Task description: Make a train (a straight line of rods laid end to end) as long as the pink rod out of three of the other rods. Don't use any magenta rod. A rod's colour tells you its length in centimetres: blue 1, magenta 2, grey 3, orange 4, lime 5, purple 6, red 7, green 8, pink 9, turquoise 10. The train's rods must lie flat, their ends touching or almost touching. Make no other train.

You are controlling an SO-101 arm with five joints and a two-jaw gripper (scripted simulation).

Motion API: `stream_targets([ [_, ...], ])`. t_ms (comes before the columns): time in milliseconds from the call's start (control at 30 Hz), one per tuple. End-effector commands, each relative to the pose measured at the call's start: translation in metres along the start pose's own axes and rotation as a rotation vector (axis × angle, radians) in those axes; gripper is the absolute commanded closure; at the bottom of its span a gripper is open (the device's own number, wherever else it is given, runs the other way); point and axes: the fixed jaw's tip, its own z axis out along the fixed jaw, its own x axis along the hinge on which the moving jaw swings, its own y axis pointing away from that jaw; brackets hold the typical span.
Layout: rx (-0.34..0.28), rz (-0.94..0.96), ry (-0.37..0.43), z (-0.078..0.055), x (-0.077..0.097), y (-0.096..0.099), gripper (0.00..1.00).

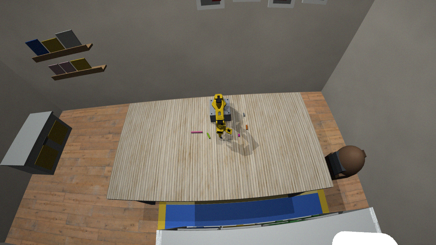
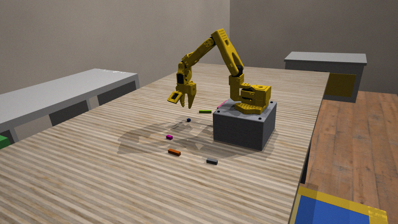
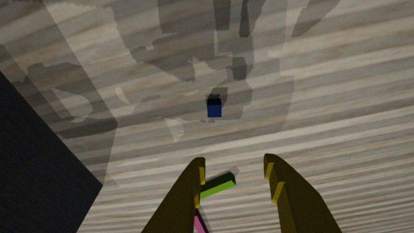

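My gripper (image 2: 186, 107) (image 3: 235, 157) is open, its fingers a little apart with nothing between them. It hangs above the table near the blue rod (image 2: 188, 119) (image 3: 214, 110), which lies on the table beyond the fingertips in the wrist view. The lime rod (image 1: 208, 135) (image 2: 205, 111) (image 3: 218, 188) lies between the blue rod and the pink rod (image 1: 196, 132) (image 2: 222, 104) (image 3: 200, 224). The orange rod (image 1: 247, 127) (image 2: 174, 152) and grey rod (image 1: 244, 114) (image 2: 212, 161) lie apart on the other side of the arm. No rods touch.
The magenta rod (image 1: 238, 135) (image 2: 169, 137) lies between the blue and orange rods. The arm's grey base block (image 2: 238, 130) stands at the table's wall-side edge and partly hides the pink rod in the exterior view. The arm's shadow falls across the table (image 1: 170, 170).
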Motion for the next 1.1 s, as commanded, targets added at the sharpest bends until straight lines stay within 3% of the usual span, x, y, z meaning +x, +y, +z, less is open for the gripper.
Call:
stream_targets([
  [0,-0.015,0.007,0.002,-0.002,0.001,0.004,0.83],
  [533,-0.015,0.043,0.002,-0.001,0.004,0.003,0.83],
  [1067,-0.017,0.572,0.009,0.002,0.051,-0.003,0.82],
])
